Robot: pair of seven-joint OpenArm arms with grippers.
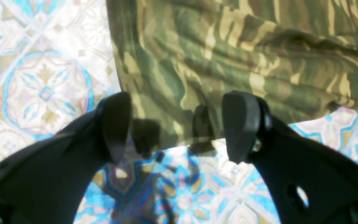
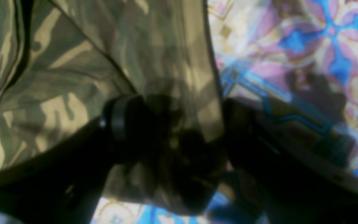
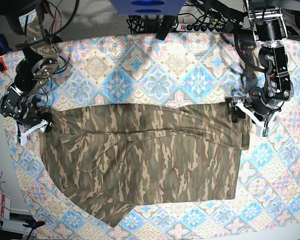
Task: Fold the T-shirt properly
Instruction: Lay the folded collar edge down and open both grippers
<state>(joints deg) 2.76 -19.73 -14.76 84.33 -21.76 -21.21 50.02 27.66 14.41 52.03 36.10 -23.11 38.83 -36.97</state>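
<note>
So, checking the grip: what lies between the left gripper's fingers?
The T-shirt's edge, over the tablecloth; the left gripper is open around it, in the left wrist view.

Bright overhead light (wrist views blurred)

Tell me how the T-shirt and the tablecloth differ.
The T-shirt is olive, brown and tan camouflage; the tablecloth has blue, pink and cream tiles. The T-shirt is partly folded and creased; the tablecloth lies flat. The T-shirt lies on top and covers only part of the tablecloth. Both are soft fabric.
</note>
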